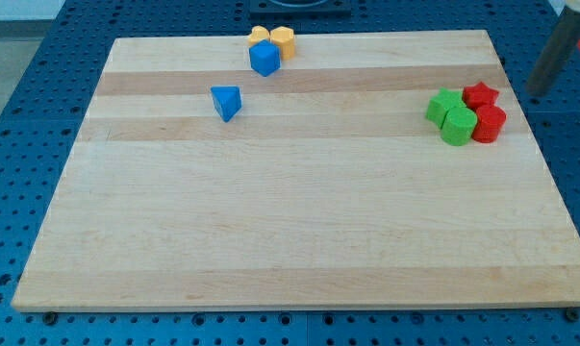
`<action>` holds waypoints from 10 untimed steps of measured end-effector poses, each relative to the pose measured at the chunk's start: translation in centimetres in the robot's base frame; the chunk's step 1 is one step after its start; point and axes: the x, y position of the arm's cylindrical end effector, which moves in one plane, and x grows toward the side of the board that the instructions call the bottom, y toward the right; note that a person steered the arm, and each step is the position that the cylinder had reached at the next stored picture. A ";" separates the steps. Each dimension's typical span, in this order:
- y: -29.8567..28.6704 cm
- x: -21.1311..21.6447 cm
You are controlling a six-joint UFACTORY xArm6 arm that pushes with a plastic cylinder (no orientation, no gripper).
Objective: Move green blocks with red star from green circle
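Crowding red star [480, 94]: green blocks [451, 116] | red cylinder [490, 124] touching

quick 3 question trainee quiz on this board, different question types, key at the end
1. True or false: the red star touches the cluster of green and red blocks at the view's right.
2. Multiple choice: where is my tip? A) among the yellow blocks B) off the wooden board, to the view's right of the red star C) beside the blue triangular block
3. Fill in: the blue cube sits against two ____ blocks at the view's top.

Key: 1 true; 2 B; 3 yellow
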 end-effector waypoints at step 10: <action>0.9 4.2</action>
